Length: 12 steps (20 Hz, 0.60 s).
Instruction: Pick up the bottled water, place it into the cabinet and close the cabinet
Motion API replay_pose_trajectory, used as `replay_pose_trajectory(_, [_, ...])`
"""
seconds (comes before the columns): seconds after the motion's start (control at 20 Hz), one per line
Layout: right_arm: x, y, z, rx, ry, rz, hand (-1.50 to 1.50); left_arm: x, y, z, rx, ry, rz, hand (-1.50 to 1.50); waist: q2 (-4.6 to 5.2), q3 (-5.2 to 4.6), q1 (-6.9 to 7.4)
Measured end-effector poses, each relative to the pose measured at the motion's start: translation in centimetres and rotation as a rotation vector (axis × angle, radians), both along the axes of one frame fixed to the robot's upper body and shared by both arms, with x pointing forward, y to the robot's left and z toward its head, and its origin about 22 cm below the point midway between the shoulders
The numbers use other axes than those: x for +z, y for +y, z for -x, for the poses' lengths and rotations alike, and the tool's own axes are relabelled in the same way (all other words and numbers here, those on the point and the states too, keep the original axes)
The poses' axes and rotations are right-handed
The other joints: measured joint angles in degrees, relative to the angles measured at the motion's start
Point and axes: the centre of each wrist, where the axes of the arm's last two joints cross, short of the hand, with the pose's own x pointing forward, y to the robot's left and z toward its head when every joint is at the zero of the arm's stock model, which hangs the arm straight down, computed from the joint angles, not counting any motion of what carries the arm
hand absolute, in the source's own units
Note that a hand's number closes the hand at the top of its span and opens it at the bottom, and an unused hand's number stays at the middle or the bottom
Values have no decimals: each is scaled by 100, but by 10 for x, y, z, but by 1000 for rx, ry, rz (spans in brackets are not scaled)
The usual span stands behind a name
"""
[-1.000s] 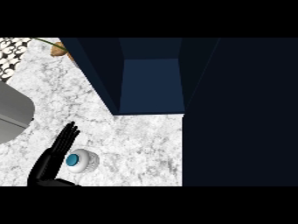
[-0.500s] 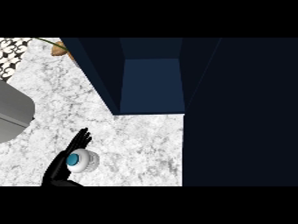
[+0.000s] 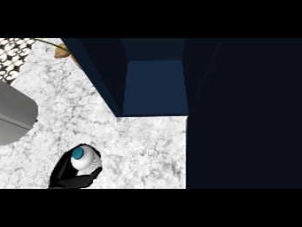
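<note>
The bottled water (image 3: 87, 162), white with a blue cap (image 3: 79, 154), is seen from above on the marble counter (image 3: 146, 146) at the lower left. My left hand (image 3: 67, 175) is curled round it from the left and below, shut on the bottle. The dark blue cabinet (image 3: 154, 86) stands open at the top centre, up and to the right of the bottle. Its wide dark door (image 3: 251, 111) fills the right side of the view. My right hand shows nowhere.
A grey rounded basin or appliance (image 3: 3, 111) lies at the left edge. A black-and-white patterned surface (image 3: 6, 53) sits at the top left, with a small brown object (image 3: 61, 50) beside the cabinet's left corner.
The left hand's fingers, straight beside the bottle a second ago, have curled round it. The bottle has barely moved.
</note>
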Motion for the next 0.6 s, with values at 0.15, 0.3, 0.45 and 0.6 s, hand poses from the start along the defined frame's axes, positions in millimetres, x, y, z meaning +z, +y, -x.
replay_pose_trajectory(0.15, [-1, -1, 1, 3, -4, 3, -150, -2, 0, 0, 10, 4, 33, 150, -8, 22, 0])
replay_pose_trajectory(0.3, [-2, 1, -1, -4, -9, -5, -150, -3, -7, 0, 94, -9, 58, 150, -12, 34, 35])
replay_pose_trajectory(0.45, [-4, 3, 0, -6, -12, -19, -150, -6, -13, 2, 239, -56, 80, 150, -19, 29, 36])
replay_pose_trajectory(0.6, [-5, 3, 1, 0, -13, -21, -150, -7, -18, 3, 344, -85, 87, 150, -22, 40, 29])
